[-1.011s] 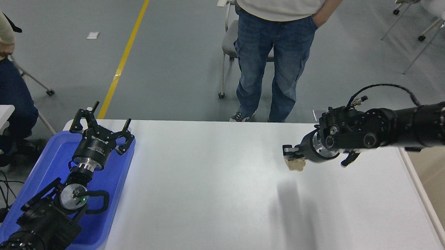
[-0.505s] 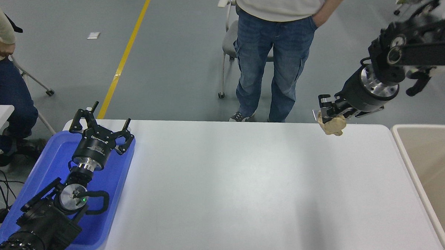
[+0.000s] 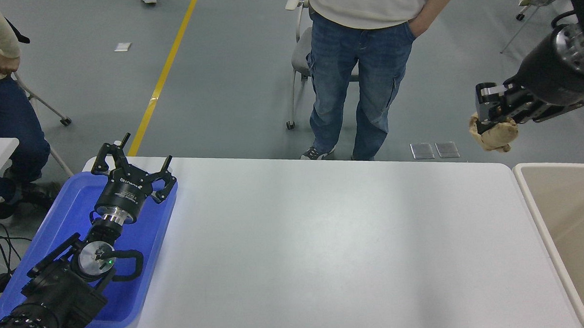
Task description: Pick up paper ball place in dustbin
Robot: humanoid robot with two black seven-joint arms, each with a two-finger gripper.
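My right hand [image 3: 489, 120] has swung up and right, carrying the clenched paper ball [image 3: 494, 135] high above the surface; releasing now would miss the dustbin [image 3: 534, 201], which sits further right.

The right arm is being held high at the upper right edge, its wrist angled down and to the left. The right gripper [image 3: 488, 120] is being kept clamped, its fingers [image 3: 484, 95] pointing down-left and closed around the paper ball [image 3: 496, 135], which is being carried in the air. The left arm is being parked at the lower left, extended away from the camera, with the left gripper [image 3: 132, 162] being held with its fingers [image 3: 102, 158] spread apart.
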